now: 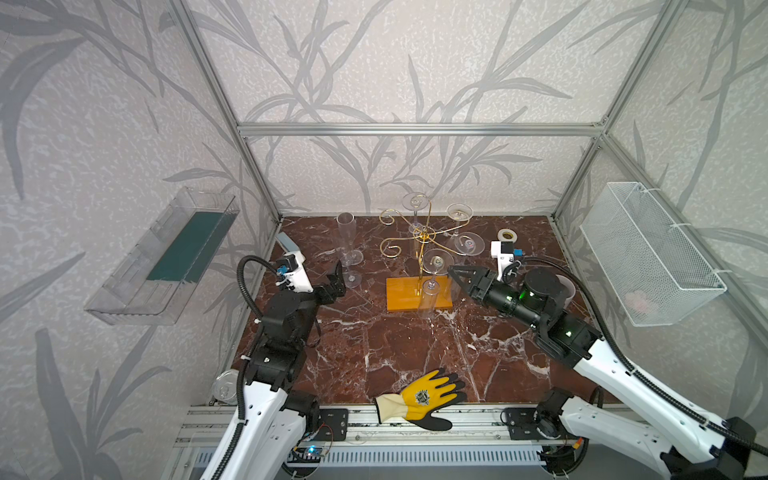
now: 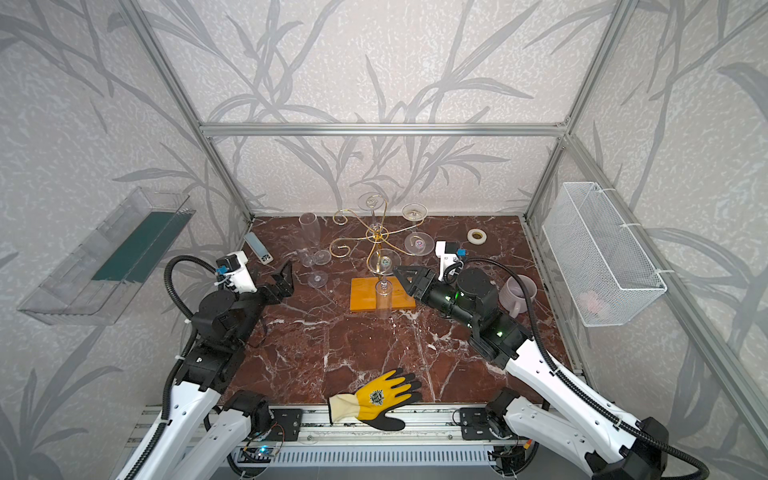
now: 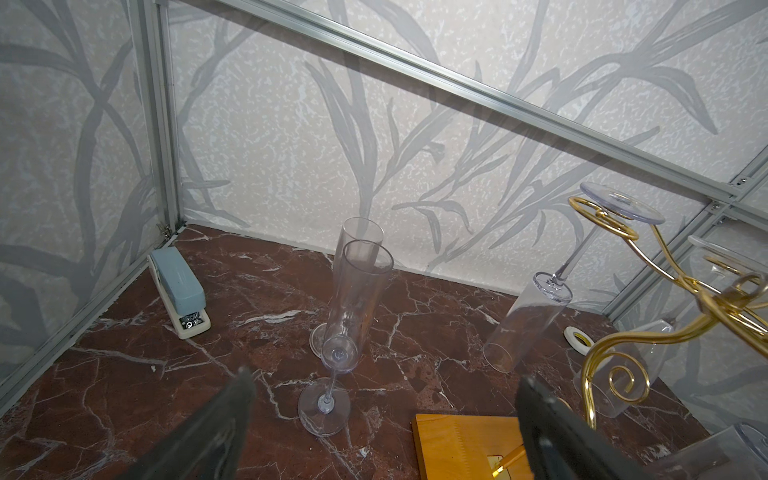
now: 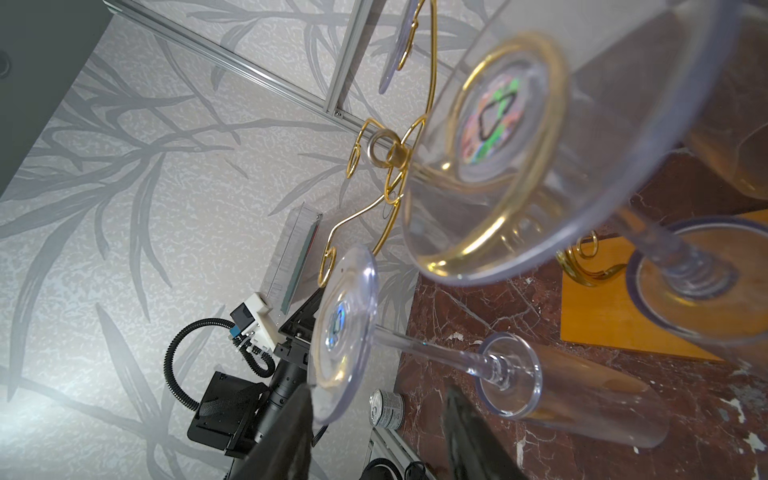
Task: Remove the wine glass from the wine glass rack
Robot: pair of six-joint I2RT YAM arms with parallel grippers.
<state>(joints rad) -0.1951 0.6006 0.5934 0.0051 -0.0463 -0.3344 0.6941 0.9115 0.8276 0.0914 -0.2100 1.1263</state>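
Note:
The wine glass rack [image 1: 423,239], gold wire on a yellow-orange base [image 1: 405,297], stands mid-table with several clear glasses hung upside down. The front wine glass [image 1: 431,293] hangs by its foot over the base. My right gripper [image 1: 452,274] is just right of its stem, at stem height. In the right wrist view the stem [image 4: 432,353] lies across just beyond the fingertips, and my right gripper [image 4: 379,390] has its jaws apart with nothing between them. My left gripper [image 1: 338,277] [image 3: 386,376] hangs wide open and empty left of the rack.
Two clear flutes [image 1: 347,243] stand left of the rack, near the left gripper. A stapler [image 2: 257,247], tape roll [image 1: 508,236], mug [image 2: 517,291] and can [image 1: 224,384] sit around the table. A yellow glove [image 1: 428,397] lies on the front edge. A wire basket [image 1: 648,253] hangs on the right wall.

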